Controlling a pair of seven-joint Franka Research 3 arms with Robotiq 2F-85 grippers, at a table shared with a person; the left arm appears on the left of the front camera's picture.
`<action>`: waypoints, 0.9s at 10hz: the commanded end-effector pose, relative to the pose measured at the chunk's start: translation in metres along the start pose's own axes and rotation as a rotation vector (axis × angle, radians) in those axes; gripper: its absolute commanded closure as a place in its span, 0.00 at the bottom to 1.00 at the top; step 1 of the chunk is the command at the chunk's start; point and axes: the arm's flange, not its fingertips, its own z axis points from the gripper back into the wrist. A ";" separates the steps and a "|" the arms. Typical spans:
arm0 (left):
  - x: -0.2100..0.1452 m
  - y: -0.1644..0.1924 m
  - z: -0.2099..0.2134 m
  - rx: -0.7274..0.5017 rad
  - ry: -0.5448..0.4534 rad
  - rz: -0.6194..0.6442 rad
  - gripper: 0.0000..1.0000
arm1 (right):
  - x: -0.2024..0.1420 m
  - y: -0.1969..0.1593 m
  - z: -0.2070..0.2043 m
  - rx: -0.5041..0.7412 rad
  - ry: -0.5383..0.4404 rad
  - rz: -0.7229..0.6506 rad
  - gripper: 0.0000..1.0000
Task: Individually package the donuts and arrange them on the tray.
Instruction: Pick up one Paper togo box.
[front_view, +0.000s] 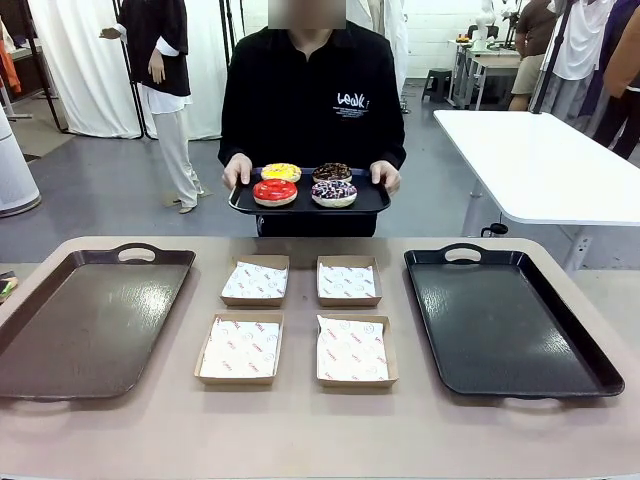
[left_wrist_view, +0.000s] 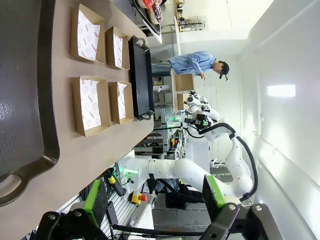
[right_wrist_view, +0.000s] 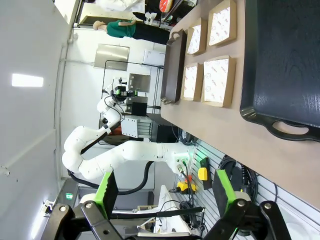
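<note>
Across the table a person holds a small black serving tray with both hands. It carries four donuts: yellow-glazed, dark chocolate, glossy red and white with dark drizzle and sprinkles. On the table lie a brown tray at the left and a black tray at the right. My left gripper hangs open off the table's near edge, holding nothing. My right gripper is also open and holds nothing, beyond the near edge beside the black tray.
Four paper-lined cardboard boxes sit between the trays: back left, back right, front left, front right. A white table stands behind at the right, with people farther back.
</note>
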 end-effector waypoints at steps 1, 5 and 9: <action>-0.001 0.000 0.001 -0.008 -0.001 -0.006 0.00 | 0.000 0.001 -0.001 0.010 -0.011 0.007 0.00; -0.001 0.000 0.001 -0.008 -0.001 -0.006 0.00 | 0.009 0.017 -0.013 -0.018 0.037 0.048 0.00; -0.001 0.000 0.001 -0.008 -0.001 -0.006 0.00 | 0.110 0.099 -0.094 -0.246 0.093 -0.050 0.00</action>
